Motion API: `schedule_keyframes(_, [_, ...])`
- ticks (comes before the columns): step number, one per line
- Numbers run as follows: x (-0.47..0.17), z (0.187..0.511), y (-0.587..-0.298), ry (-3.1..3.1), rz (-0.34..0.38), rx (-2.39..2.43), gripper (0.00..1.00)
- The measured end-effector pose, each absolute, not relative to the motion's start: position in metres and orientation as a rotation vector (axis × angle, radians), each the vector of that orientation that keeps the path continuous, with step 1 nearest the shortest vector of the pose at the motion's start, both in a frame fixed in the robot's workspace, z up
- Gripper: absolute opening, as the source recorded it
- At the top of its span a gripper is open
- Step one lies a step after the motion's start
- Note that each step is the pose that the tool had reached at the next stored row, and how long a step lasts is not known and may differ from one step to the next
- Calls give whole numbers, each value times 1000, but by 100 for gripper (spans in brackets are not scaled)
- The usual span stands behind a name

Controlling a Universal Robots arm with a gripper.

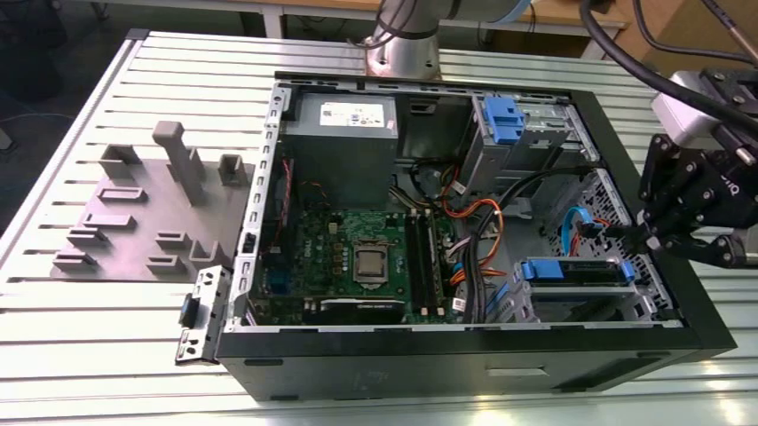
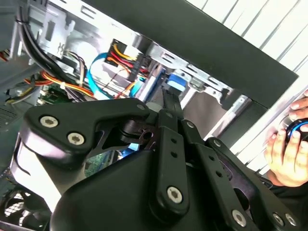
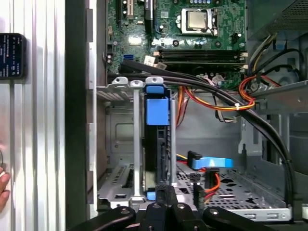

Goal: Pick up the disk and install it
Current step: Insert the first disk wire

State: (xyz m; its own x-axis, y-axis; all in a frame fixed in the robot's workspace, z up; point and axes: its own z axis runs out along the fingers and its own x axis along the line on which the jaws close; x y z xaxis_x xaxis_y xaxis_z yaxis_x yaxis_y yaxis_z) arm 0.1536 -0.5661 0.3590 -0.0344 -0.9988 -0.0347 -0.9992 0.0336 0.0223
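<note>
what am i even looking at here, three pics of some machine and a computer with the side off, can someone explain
It is a robot arm working on an opened computer case that lies on a slatted metal table. The exterior view looks down from off the arm: the black gripper hangs at that view's right edge of the case, just beside a blue-framed disk sitting in its metal bay. A grey slotted holder lies on the table at that view's left. The two wrist views come from cameras riding on the arm, so the black gripper parts fill their foreground. The first wrist view looks into the bay at the disk. A person's hand rests nearby.
</note>
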Motion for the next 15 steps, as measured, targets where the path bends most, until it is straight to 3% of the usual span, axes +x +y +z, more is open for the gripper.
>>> schedule_keyframes(15, [155, 359, -548, 2252, 67, -2179, 11])
